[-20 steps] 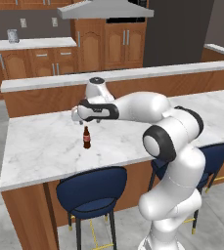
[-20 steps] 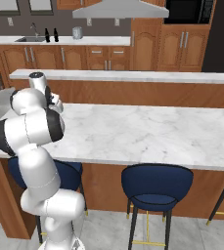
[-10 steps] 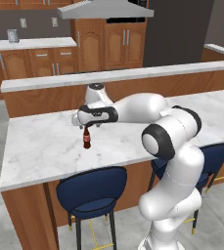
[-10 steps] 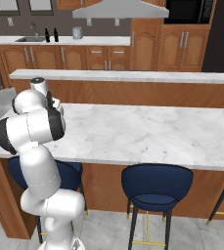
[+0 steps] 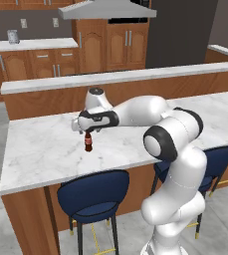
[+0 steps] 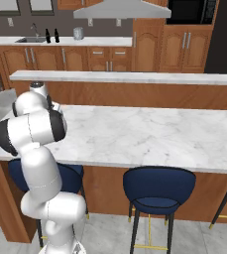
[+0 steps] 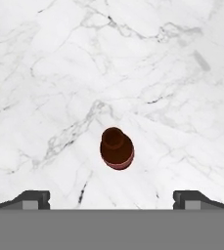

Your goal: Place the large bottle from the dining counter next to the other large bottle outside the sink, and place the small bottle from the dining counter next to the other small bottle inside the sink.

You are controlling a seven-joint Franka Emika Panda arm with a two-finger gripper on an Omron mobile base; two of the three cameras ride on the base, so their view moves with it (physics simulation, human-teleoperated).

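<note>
Open gripper [image 5: 87,130] above small bottle [image 5: 88,142] — label unreadable.

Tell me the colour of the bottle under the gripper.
Dark reddish-brown bottle, upright on the dining counter; clearest in the hand view.

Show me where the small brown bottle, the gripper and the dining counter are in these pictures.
small brown bottle [image 5: 88,143]: left base view, on its body.
gripper [image 7: 111,197]: hand view, midway between the two open fingertips.
dining counter [image 5: 46,149]: left base view, on bare marble left of the bottle.
</note>
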